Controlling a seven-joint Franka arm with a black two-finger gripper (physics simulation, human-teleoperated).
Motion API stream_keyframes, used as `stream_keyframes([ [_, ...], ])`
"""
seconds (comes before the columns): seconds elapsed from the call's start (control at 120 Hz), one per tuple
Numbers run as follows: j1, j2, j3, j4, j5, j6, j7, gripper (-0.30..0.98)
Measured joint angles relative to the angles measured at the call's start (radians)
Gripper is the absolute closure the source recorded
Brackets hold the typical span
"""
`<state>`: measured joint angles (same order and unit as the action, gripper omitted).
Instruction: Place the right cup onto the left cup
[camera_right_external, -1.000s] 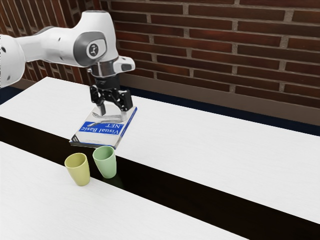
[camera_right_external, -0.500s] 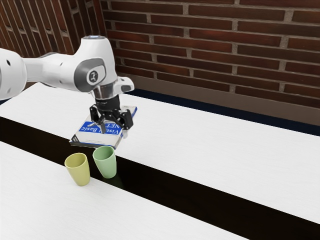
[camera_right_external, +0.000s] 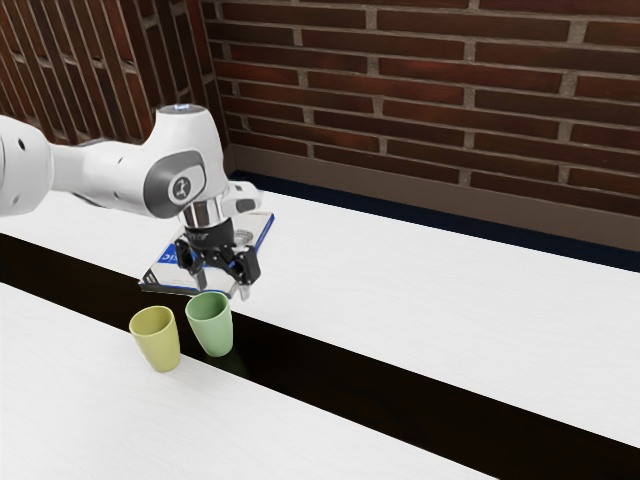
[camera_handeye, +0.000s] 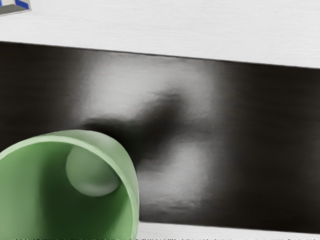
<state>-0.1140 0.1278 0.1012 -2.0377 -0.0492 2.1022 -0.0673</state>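
Your arm (camera_right_external: 185, 140) has moved lower, toward six o'clock of the exterior view, and its jaws stand apart. On the desk (camera_right_external: 420, 280), the book (camera_right_external: 172, 277) lies at twelve o'clock from the green cup (camera_right_external: 211, 328). This cup is upright, near the yellow cup (camera_right_external: 158, 342), which you see upright also, between eight and nine o'clock from it.

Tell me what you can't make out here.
Exterior view: part of the title on the blue-and-white book, behind the black hand.
Exterior view: the bottom inside the tapered yellow cup, behind its wall.
Wrist view: part of the rounded green cup, past the lower and left edges.
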Motion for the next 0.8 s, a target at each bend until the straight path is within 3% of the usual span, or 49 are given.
stream_keyframes([
  [0.8, 0.005, 0.047, 0.0, -0.038, -0.003, 0.091, 0.015, 0.02],
])
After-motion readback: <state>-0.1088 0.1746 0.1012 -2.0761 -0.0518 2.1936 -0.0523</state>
